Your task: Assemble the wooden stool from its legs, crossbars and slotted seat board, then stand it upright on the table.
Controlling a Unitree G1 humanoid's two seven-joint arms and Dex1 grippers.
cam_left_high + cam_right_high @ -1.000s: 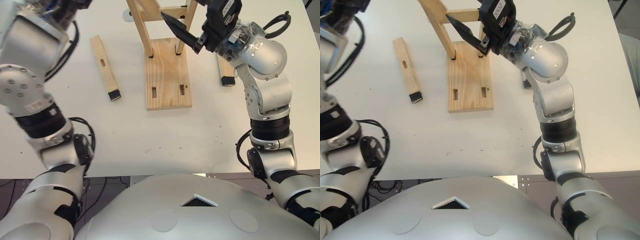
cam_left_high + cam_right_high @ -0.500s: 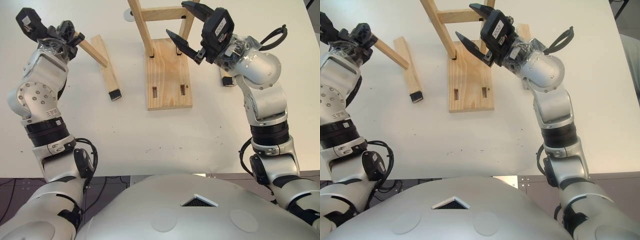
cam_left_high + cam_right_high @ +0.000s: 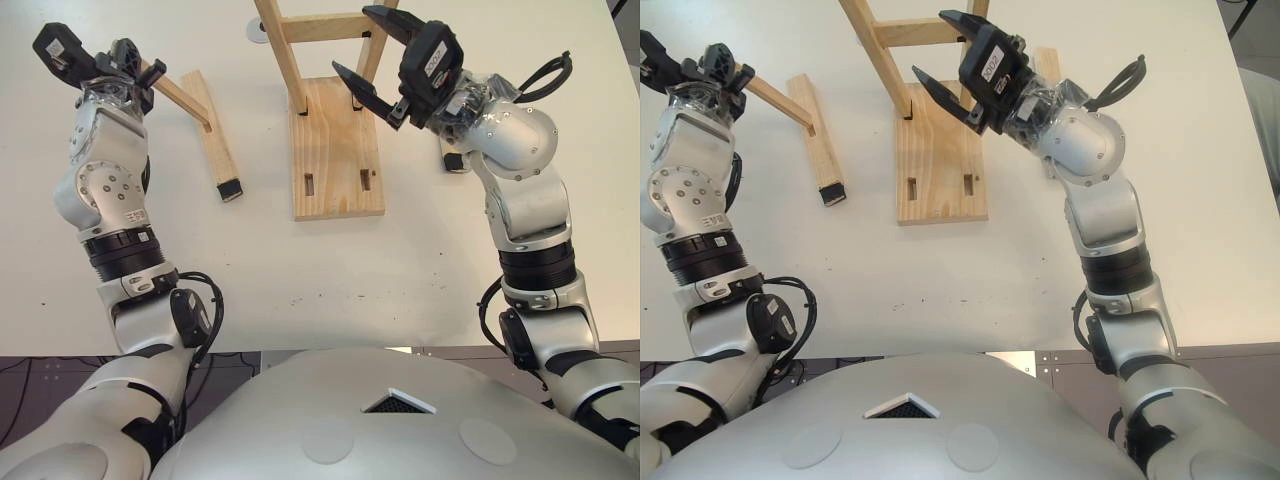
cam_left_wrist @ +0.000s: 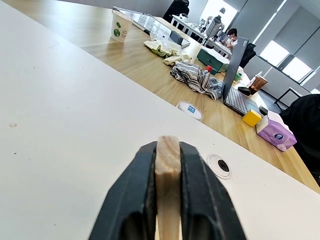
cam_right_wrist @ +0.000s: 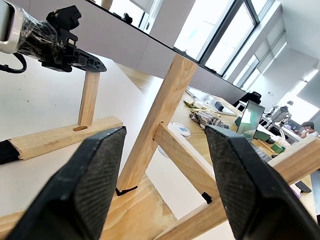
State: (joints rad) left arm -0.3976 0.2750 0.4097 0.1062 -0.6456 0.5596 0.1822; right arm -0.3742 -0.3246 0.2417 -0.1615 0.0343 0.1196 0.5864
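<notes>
White table (image 3: 300,265); seat board (image 3: 337,150) lies flat; loose leg (image 3: 212,135) to its left; second leg (image 3: 455,158) right.

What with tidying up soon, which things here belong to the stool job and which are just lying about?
Job: seat board, fitted legs, crossbar between them, left loose leg, right loose leg, stick in left claw.
Lying about: paper cup, striped cloth, laptop, purple box.
</notes>
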